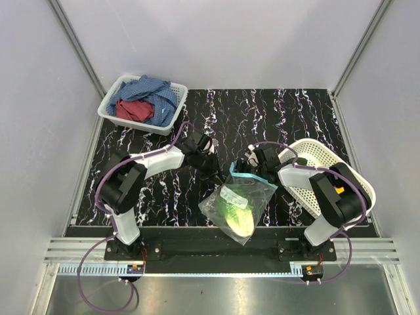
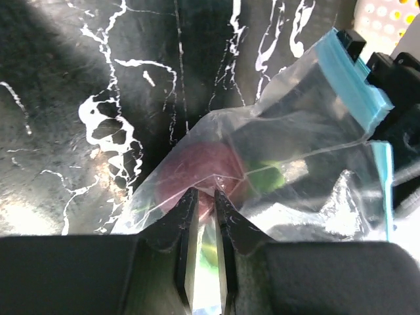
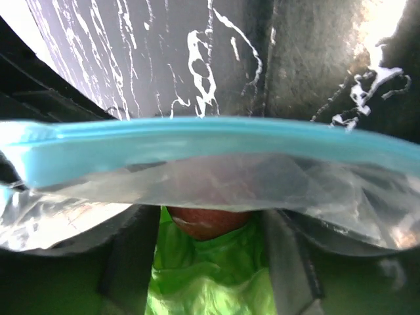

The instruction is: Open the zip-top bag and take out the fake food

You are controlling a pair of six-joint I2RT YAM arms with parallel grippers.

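The clear zip-top bag (image 1: pixel 252 197) hangs off the black marbled mat between my two arms, its teal zip strip (image 3: pixel 210 141) uppermost. Fake food shows through it: a light-green lettuce (image 1: pixel 235 215) and a dark purple-red piece (image 2: pixel 197 170). My left gripper (image 1: pixel 220 172) is shut on a fold of the bag's plastic near the mouth; in the left wrist view the film runs between its narrow jaws (image 2: pixel 206 193). My right gripper (image 1: pixel 254 169) stands at the bag's mouth with its jaws wide. In the right wrist view (image 3: pixel 210 220) the lettuce (image 3: pixel 210 275) and the red piece (image 3: pixel 197 226) lie beyond them.
A white rectangular basket (image 1: pixel 110 108) at the back left holds a blue cloth (image 1: pixel 149 92) and a red cloth (image 1: pixel 134 110). A white perforated oval basket (image 1: pixel 321 157) sits tilted by my right arm. Grey walls close in the mat on three sides.
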